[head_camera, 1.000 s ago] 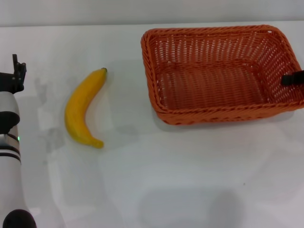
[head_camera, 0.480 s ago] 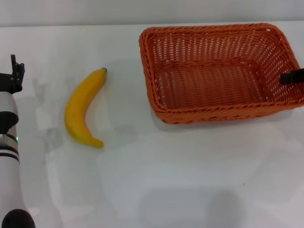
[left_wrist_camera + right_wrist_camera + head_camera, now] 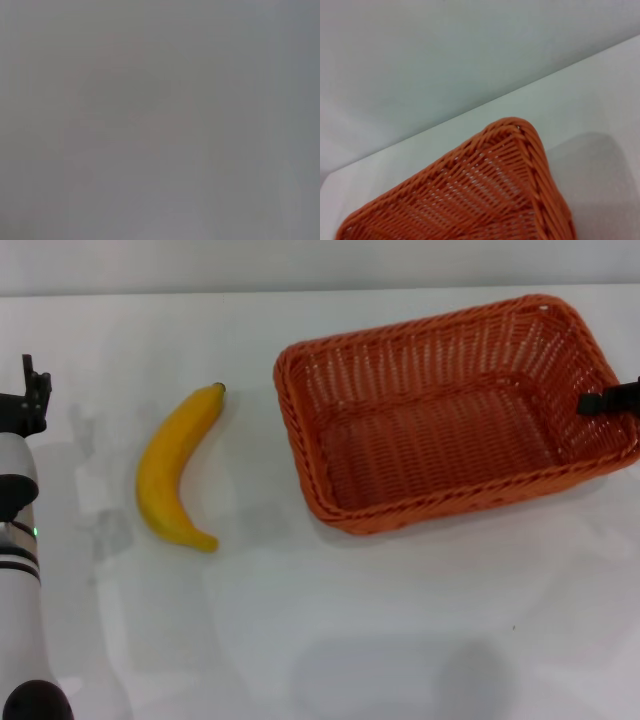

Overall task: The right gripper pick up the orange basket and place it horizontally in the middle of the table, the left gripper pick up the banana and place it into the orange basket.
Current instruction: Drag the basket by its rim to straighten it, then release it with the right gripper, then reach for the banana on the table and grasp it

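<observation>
From the head view we see the orange basket (image 3: 455, 415) on the right half of the white table (image 3: 400, 640), and it has just changed its angle: a second ago its long sides ran nearly level across the picture, and now its left end has swung nearer to us and toward the middle while its right end sits farther back, so the whole basket lies skewed. Our right gripper (image 3: 608, 400) shows only as a thin black bar at the basket's right short rim, and it has shifted a little leftward and back with that rim. We judge that its jaws are pinching the rim and dragging or turning the basket, though we cannot tell from these views whether they are truly clamped. The right wrist view shows one braided corner of the basket against the table and a pale wall. We judge the first step is under way but not done, since the basket is neither level nor in the middle yet. The banana (image 3: 178, 468) lies untouched on the left part of the table, well apart from the basket, stem end pointing away from us. Our left gripper (image 3: 30, 400) waits at the far left edge, beside the banana but not touching it, unmoved; its wrist view shows only blank grey, and we cannot tell how its jaws stand.
</observation>
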Action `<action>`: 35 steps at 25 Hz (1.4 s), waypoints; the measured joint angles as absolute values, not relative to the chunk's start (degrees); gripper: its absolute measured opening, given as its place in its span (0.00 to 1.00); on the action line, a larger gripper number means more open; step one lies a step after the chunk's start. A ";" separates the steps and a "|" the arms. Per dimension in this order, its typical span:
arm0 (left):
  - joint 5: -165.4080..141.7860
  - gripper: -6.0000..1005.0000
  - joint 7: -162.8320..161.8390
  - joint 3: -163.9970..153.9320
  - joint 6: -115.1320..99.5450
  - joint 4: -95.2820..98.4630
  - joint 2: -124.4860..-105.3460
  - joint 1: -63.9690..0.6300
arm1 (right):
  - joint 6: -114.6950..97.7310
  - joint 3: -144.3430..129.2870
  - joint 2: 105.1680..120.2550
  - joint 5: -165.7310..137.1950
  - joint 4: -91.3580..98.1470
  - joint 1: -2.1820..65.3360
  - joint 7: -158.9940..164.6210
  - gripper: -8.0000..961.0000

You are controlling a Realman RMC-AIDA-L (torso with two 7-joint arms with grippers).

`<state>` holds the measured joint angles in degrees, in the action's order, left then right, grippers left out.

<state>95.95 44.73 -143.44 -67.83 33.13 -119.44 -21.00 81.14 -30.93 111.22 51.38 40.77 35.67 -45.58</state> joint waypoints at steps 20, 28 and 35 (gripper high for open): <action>95.73 0.88 44.73 -143.44 -67.86 33.16 -119.54 -21.00 | 80.82 -30.55 111.63 54.32 41.63 34.23 -46.84 0.48; 95.81 0.88 43.67 -143.44 -67.86 33.22 -119.46 -21.16 | 75.72 -30.47 110.55 60.44 41.75 34.13 -59.76 0.67; 95.91 0.88 42.98 -143.44 -67.58 33.17 -119.44 -22.24 | 70.43 -30.27 110.26 68.50 44.51 34.67 -72.97 0.81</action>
<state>95.91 42.98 -143.44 -67.58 33.17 -119.44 -22.24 70.43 -30.28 110.26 68.50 44.51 34.67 -72.97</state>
